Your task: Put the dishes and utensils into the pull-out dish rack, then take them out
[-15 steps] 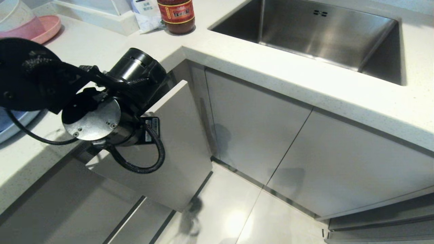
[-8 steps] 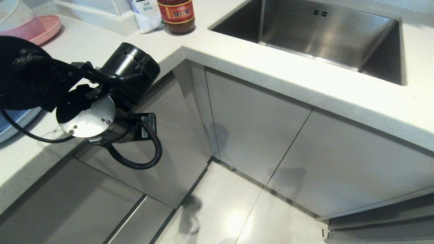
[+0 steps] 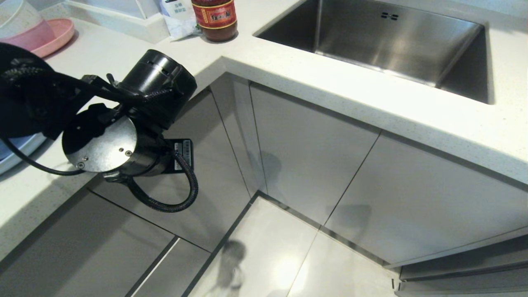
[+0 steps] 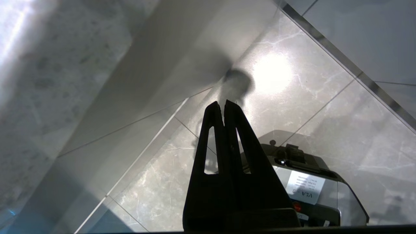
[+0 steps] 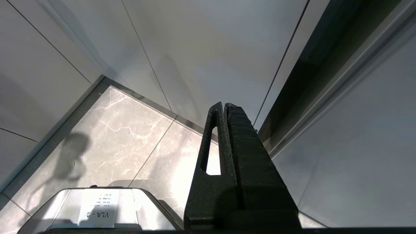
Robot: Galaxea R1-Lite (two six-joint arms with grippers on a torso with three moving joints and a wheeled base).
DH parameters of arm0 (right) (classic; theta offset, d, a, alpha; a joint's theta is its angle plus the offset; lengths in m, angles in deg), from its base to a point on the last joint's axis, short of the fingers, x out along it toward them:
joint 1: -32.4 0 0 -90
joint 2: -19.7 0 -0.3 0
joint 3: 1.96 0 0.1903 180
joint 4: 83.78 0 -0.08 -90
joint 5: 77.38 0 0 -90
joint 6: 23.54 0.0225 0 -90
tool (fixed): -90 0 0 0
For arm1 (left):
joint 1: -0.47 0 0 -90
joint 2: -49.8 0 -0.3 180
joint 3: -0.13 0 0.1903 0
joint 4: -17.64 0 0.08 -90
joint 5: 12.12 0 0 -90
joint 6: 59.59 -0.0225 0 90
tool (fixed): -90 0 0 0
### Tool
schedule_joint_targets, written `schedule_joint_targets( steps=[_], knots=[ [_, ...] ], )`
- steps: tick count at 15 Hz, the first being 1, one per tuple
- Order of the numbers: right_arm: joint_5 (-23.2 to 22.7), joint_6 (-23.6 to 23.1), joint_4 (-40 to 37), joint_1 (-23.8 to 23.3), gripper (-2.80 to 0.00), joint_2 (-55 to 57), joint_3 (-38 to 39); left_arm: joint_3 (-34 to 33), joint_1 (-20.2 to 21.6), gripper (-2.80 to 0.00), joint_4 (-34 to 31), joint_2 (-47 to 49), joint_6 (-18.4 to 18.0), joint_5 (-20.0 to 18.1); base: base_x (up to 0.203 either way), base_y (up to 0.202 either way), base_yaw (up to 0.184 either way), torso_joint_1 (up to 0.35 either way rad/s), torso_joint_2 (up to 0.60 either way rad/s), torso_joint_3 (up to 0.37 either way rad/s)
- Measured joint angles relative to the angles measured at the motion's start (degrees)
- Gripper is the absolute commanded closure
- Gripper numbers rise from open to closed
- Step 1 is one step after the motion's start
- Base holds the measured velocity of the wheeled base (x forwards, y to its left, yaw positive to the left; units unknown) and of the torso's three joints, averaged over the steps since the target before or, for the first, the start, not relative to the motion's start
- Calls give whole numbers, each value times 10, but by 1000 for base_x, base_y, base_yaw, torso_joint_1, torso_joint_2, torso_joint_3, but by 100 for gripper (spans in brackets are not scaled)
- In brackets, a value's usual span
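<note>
The pull-out dish rack is closed; only its pale-grey cabinet front (image 3: pixel 214 173) shows, flush with the neighbouring doors under the counter corner. My left arm (image 3: pixel 123 136) hangs in front of that panel, its wrist hiding the fingers in the head view. In the left wrist view my left gripper (image 4: pixel 224 103) is shut with nothing in it and points down at the floor tiles. A light-blue plate's rim (image 3: pixel 18 150) shows at the counter's left edge, mostly behind the arm. The utensils and the rack's inside are out of view. My right gripper (image 5: pixel 224 104) is shut and empty, parked low beside the cabinet doors.
A steel sink (image 3: pixel 392 45) is set into the counter at the back right. A brown sauce jar (image 3: pixel 214 18), a pink plate (image 3: pixel 57 35) and a white-and-pink bowl (image 3: pixel 18 20) stand at the back of the counter. My base (image 4: pixel 308 185) is on the tiled floor below.
The rack's front stood out from the cabinet a second ago and now sits flush. My left arm has shifted slightly left and back with it.
</note>
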Motion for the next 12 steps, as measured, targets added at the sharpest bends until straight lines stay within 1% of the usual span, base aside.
schedule_joint_targets(
  steps=[3, 4, 6, 7, 9, 12],
  knots=[
    [0, 0, 0, 0, 0, 0, 0, -8, -20, 0, 15, -17, -5, -2, 0, 0, 0, 0, 0, 0],
    [0, 0, 0, 0, 0, 0, 0, -14, -25, 0, 34, -27, -15, -3, 0, 0, 0, 0, 0, 0],
    [0, 0, 0, 0, 0, 0, 0, -38, -30, 0, 99, -52, -52, -7, 0, 0, 0, 0, 0, 0],
    [0, 0, 0, 0, 0, 0, 0, -50, -31, 0, 132, -66, -72, -16, 0, 0, 0, 0, 0, 0],
    [0, 0, 0, 0, 0, 0, 0, -73, -28, 0, 201, -108, -118, -55, 0, 0, 0, 0, 0, 0],
    [0, 0, 0, 0, 0, 0, 0, -90, -7, 0, 257, -173, -154, -98, 0, 0, 0, 0, 0, 0]
  ],
)
